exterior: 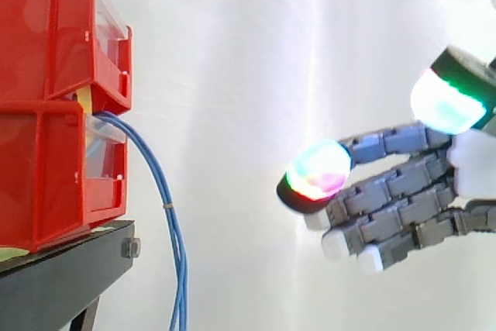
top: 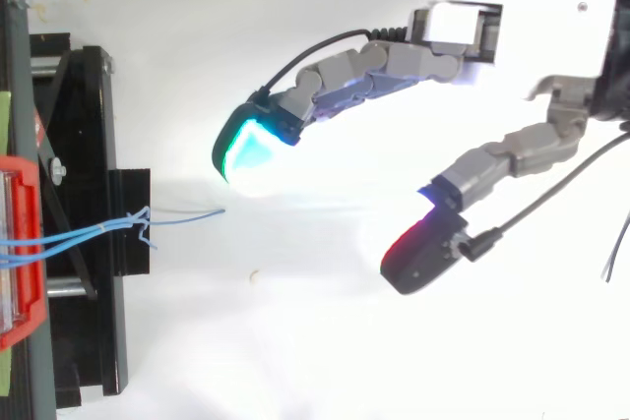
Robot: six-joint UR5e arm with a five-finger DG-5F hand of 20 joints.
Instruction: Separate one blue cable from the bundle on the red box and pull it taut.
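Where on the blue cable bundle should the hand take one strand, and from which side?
Probably the hanging stretch of the blue cables below the red bin, approached from the open side that the hand faces. There the strands hang free of the stand.

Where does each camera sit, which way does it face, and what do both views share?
Side view: beside the work at its height, looking level across at the red bins, black stand and hanging blue cables; the hand is at the right.
Top view: above, looking down on the stand's edge and cables; the hand is at the right.
Shared: bins, stand, cables and the open hand.
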